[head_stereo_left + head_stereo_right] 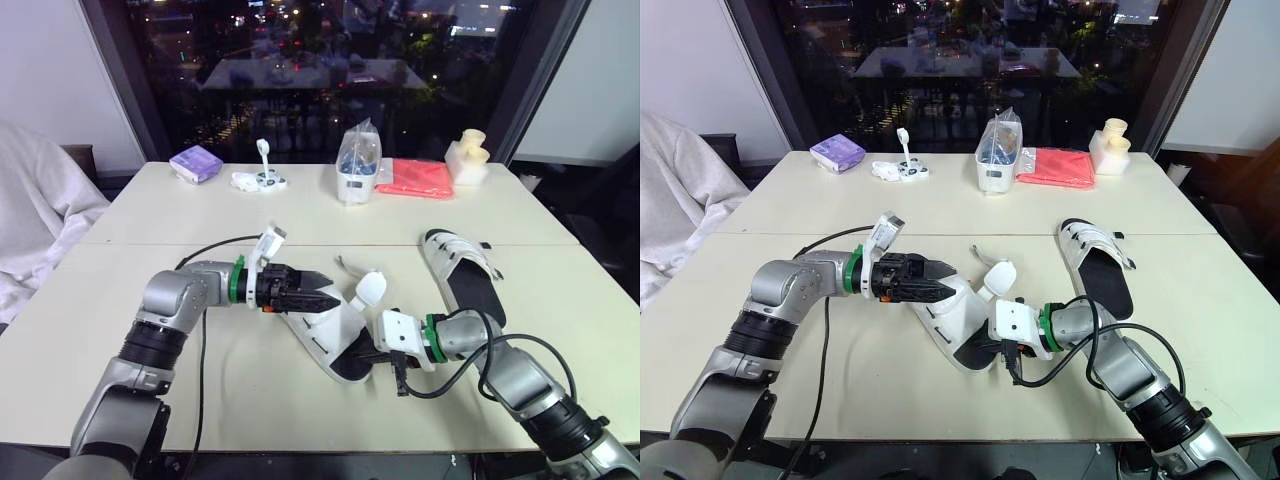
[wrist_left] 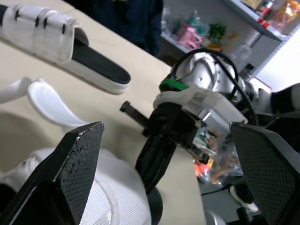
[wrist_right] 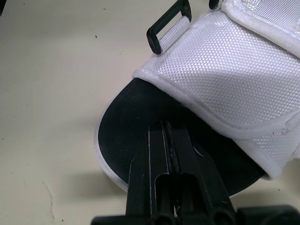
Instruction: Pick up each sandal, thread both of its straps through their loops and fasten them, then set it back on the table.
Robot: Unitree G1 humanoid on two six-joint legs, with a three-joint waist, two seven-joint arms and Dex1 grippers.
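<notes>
Cream table (image 1: 150, 215) in the head view carried a loose-strapped sandal (image 1: 325, 335) at centre, with a second sandal (image 1: 465, 275) lying well apart on its right. At the near one's upper sat the left gripper (image 1: 330, 297). Its wrist view showed the fingers (image 2: 75, 173) spread wide, released. From the right wrist, the right gripper (image 3: 165, 125) was clenched, tips on the black footbed (image 3: 126, 108), near a loop (image 3: 168, 28).

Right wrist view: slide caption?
Right gripper, jaws shut, tips over the black insole of the white sandal, near its black strap loop.
</notes>
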